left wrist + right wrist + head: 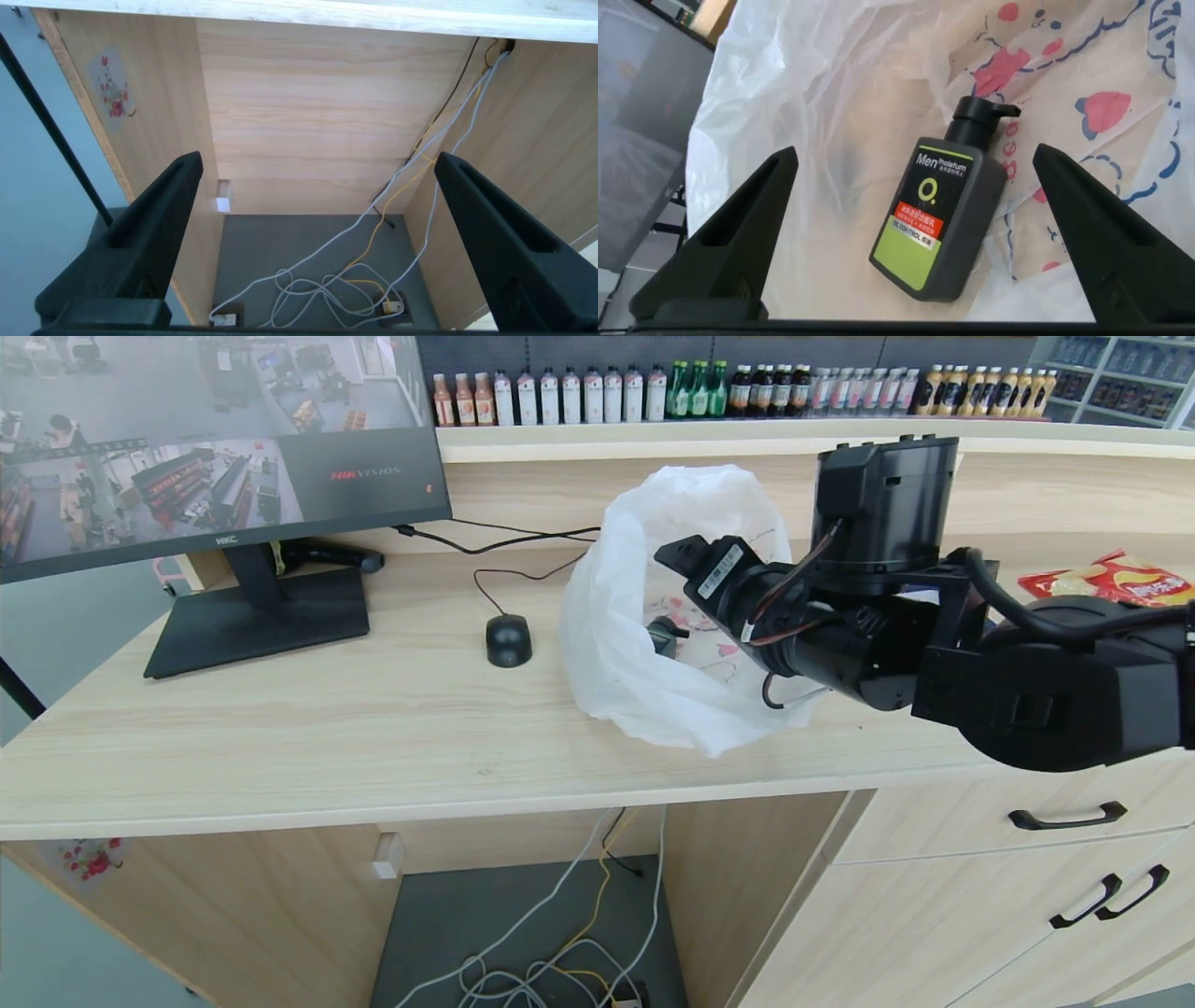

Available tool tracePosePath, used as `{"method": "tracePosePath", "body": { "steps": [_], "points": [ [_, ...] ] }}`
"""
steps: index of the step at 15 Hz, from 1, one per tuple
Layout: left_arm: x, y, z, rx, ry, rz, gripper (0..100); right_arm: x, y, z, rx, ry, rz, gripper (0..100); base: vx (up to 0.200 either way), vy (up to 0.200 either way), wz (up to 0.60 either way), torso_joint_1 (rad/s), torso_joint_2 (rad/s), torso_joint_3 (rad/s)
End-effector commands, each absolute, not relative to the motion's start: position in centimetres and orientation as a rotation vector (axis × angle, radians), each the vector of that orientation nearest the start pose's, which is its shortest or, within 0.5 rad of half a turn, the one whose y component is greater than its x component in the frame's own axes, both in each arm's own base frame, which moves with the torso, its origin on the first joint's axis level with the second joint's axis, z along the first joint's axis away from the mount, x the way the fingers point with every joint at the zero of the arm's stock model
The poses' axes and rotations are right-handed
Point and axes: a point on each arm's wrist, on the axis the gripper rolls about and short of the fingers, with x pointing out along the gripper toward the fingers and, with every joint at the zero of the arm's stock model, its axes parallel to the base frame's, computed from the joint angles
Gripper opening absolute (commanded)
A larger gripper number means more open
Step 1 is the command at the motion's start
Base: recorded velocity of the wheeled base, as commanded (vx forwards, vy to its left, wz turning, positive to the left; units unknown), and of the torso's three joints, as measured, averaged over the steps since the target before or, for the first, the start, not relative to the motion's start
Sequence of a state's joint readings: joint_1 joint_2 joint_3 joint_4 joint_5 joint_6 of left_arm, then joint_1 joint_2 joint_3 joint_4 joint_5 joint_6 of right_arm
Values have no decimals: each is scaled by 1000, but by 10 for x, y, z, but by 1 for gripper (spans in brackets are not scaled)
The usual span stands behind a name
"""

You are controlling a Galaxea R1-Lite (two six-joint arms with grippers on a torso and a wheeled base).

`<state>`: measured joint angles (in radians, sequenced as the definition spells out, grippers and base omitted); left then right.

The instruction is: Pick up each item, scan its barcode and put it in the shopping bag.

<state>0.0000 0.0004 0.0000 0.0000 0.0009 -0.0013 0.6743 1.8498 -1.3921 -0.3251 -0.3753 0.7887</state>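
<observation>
The left gripper (318, 159) is sitting below the counter edge with its jaws spread wide and nothing between them, facing the cables (322, 280) in the recess. On the counter (280, 737), the monitor (215, 429) is standing at 10 o'clock from the mouse (509, 640). At 3 o'clock from the mouse, the white shopping bag (616, 644) is sitting with its mouth open. The pump bottle (938, 224) is lying flat inside the bag. The right gripper (915, 154) is hovering over the bottle, jaws wide, gripping nothing. A red snack packet (1111, 581) is lying at 3 o'clock from the bag.
</observation>
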Motion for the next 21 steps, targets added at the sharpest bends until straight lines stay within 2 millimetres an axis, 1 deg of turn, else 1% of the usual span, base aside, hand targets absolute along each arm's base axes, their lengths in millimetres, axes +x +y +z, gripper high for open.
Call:
{"method": "tracePosePath", "body": {
  "steps": [1, 3, 5, 7, 8, 9, 10, 12, 13, 14, 15, 16, 17, 18, 20, 21],
  "points": [
    [-23, 0, 75, -2, 0, 0, 100, 293, 223, 274, 688, 195, 234, 100, 0, 0, 0, 0, 0, 0],
    [-23, 0, 75, -2, 0, -2, 100, 293, 220, 281, 653, 152, 214, 100, 0, 0, 0, 0, 0, 0],
    [-23, 0, 75, -2, 0, 0, 100, 286, 215, 290, 599, 101, 221, 100, 0, 0, 0, 0, 0, 0],
    [-23, 0, 75, -2, 0, 0, 100, 285, 214, 296, 549, 44, 192, 100, 0, 0, 0, 0, 0, 0],
    [-23, 0, 75, -2, 0, 0, 100, 285, 215, 304, 519, -58, 198, 100, 0, 0, 0, 0, 0, 0],
    [-23, 0, 75, -2, 0, 2, 100, 285, 215, 305, 501, -132, 206, 100, 0, 0, 0, 0, 0, 0],
    [-23, 0, 75, -2, 0, -2, 100, 284, 212, 301, 467, -208, 207, 100, 0, 0, 0, 0, 0, 0],
    [-23, 0, 75, -2, 0, 2, 100, 277, 207, 279, 368, -318, 213, 100, 0, 0, 0, 0, 0, 0],
    [-23, 0, 75, -2, 0, 0, 100, 275, 207, 267, 301, -374, 256, 100, 0, 0, 0, 0, 0, 0],
    [-23, 0, 75, -2, 0, 2, 100, 274, 207, 258, 229, -472, 310, 100, 0, 0, 0, 0, 0, 0],
    [-23, 0, 75, -2, 0, 2, 100, 274, 204, 253, 178, -557, 336, 100, 0, 0, 0, 0, 0, 0],
    [-23, 0, 75, -2, 0, 2, 100, 275, 197, 243, 85, -592, 382, 100, 0, 0, 0, 0, 0, 0],
    [-23, 0, 75, 2, 0, -2, 100, 271, 188, 242, 21, -602, 418, 100, 0, 0, 0, 0, 0, 0],
    [-23, 0, 75, 3, 0, 0, 100, 268, 186, 240, -20, -606, 446, 100, 0, 0, 0, 0, 0, 0],
    [-23, 0, 75, 3, 0, 0, 100, 259, 189, 228, -36, -561, 480, 100, 0, 0, 0, 0, 0, 0],
    [-23, 0, 75, 5, 0, 0, 100, 253, 189, 228, -36, -555, 492, 100, 0, 0, 0, 0, 0, 0]
  ]
}}
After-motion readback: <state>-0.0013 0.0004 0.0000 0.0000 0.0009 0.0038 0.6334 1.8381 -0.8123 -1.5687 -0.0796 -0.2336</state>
